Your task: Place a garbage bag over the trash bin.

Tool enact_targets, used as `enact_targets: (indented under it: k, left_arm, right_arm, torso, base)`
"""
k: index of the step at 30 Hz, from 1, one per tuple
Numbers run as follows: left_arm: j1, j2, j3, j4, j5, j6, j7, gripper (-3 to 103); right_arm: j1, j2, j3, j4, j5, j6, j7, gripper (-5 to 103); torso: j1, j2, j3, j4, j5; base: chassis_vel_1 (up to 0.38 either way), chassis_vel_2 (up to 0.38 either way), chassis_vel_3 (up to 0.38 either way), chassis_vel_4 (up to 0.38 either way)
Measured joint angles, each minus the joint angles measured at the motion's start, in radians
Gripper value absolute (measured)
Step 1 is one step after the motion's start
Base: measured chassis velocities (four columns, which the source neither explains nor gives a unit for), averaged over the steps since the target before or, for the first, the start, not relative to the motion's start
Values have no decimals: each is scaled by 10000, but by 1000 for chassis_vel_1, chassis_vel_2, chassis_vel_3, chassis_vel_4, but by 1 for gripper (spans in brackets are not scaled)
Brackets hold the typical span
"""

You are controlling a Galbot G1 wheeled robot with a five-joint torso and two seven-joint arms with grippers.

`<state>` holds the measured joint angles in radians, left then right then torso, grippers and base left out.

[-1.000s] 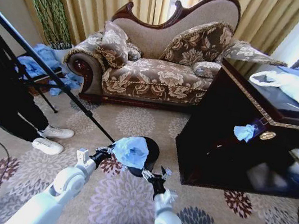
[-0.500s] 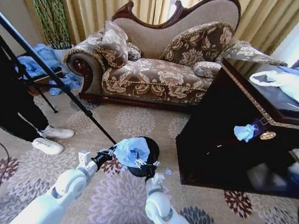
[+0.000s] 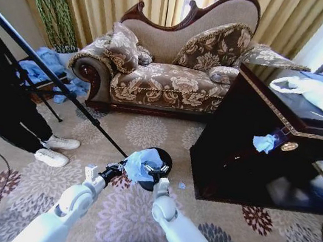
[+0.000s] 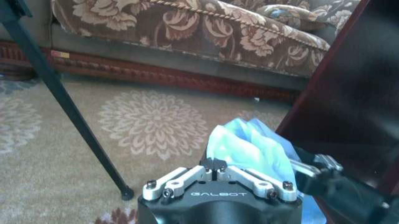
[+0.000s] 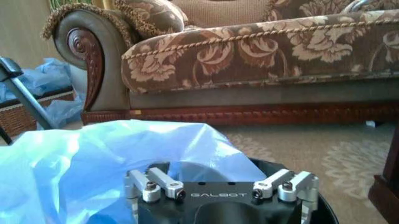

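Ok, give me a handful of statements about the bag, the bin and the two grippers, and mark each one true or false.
1. The garbage bag is bunched on top of the trash bin. True.
2. The left gripper is open, clear of the bag. False: its fingertips are pinched together on the bag's film.
3. The right gripper is at the bag, over the bin. True.
4. The bin stands on the dark cabinet. False: it stands on the carpet beside the cabinet.
5. The bag lines the bin, its edge folded down all round the rim. False: part of the black rim is bare on the cabinet side.
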<state>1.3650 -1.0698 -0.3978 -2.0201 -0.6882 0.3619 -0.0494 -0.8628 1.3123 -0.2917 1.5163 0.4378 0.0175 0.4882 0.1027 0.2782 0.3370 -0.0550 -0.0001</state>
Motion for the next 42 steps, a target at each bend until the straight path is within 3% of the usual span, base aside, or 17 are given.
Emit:
enact_targets:
  k: [2, 4, 5, 9, 11, 12, 14, 17, 19, 20, 22, 25, 31, 42]
  left_arm:
    - [10, -1, -11, 0, 1, -2, 19, 0]
    - [25, -6, -15, -14, 3, -6, 34, 0]
    - [25, -6, -15, -14, 3, -6, 34, 0]
    - [44, 13, -16, -36, 2, -6, 73, 0]
    - [44, 14, -16, -36, 3, -6, 76, 0]
    - [44, 11, -10, -36, 3, -6, 80, 0]
    - [44, 7, -5, -36, 3, -6, 81, 0]
    - [66, -6, 26, -36, 25, -7, 105, 0]
    - [73, -8, 27, -36, 33, -8, 112, 0]
    - [97, -9, 29, -37, 57, -9, 126, 0]
    - [111, -9, 27, -38, 67, -10, 138, 0]
    - [182, -10, -10, -33, 148, -36, 187, 0]
    - [261, -14, -80, -35, 180, -64, 217, 0]
    - [523, -202, -181, -179, 311, -144, 337, 0]
  right_arm:
    - [101, 47, -11, -121, 17, 1, -1, 92]
    - [244, 126, -14, -311, 42, 4, -1, 82]
    - [244, 126, -14, -311, 42, 4, -1, 82]
    - [293, 90, -5, -378, 63, 6, 8, 60]
    - [281, 68, 6, -378, 64, 10, 11, 60]
    - [238, 32, 27, -377, 62, 33, 15, 48]
    - [231, 30, 34, -377, 59, 40, 16, 48]
    - [204, 103, 63, -409, 47, 84, 33, 32]
    - [204, 124, 65, -411, 47, 86, 38, 32]
    - [218, 179, 65, -427, 47, 99, 60, 21]
    - [233, 198, 65, -435, 47, 109, 73, 21]
    - [324, 186, 59, -415, 66, 115, 143, 5]
    - [516, -100, 34, -224, 271, 39, 212, 1]
    - [1534, -1399, -221, 199, 900, -287, 148, 0]
  torso:
    - [0, -1, 0, 0, 0]
    - [0, -1, 0, 1, 0]
    - [0, -1, 0, 1, 0]
    - [0, 0, 0, 0, 1]
    - [0, 0, 0, 0, 0]
    - [0, 0, 0, -1, 0]
    - [0, 0, 0, -1, 0]
    - [0, 0, 0, -1, 1]
    - [-1, 0, 0, 0, 1]
    - [-1, -1, 0, 0, 0]
    - [-1, 0, 0, 0, 1]
    - [-1, 0, 0, 0, 1]
    - [-1, 0, 0, 1, 0]
    - [-1, 0, 0, 0, 2]
  base:
    - [0, 0, 0, 0]
    - [0, 0, 0, 0]
    - [0, 0, 0, 0]
    - [0, 0, 0, 0]
    - [0, 0, 0, 0]
    - [0, 0, 0, 0]
    - [0, 0, 0, 0]
    - [0, 0, 0, 0]
    - [0, 0, 0, 0]
    - [0, 0, 0, 0]
    - [0, 0, 0, 0]
    - [0, 0, 0, 0]
    - [0, 0, 0, 0]
    - [0, 0, 0, 0]
